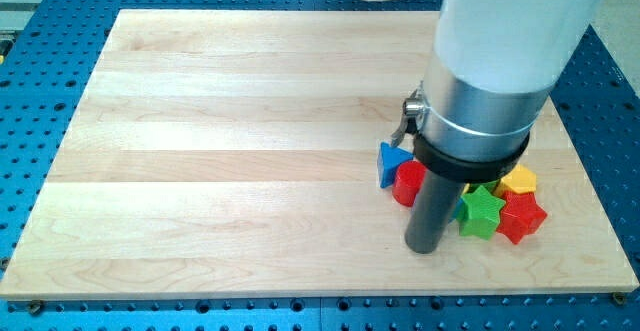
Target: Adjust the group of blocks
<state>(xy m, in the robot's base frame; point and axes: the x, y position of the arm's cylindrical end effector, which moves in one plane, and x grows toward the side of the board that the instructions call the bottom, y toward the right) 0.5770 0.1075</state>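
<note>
A tight group of blocks lies at the view's lower right of the wooden board (230, 141). It holds a blue triangular block (389, 161), a red block (408, 182) whose shape is partly hidden, a green star (480, 211), a red star (522, 217) and a yellow block (518, 180). My tip (424, 249) is at the end of the dark rod, on the board just below the red block and to the left of the green star. The arm's body hides the upper part of the group.
The board lies on a blue perforated table (40, 91). The board's right edge (590, 191) and bottom edge (320, 297) are close to the group. The large white and silver arm body (500, 61) looms over the right side.
</note>
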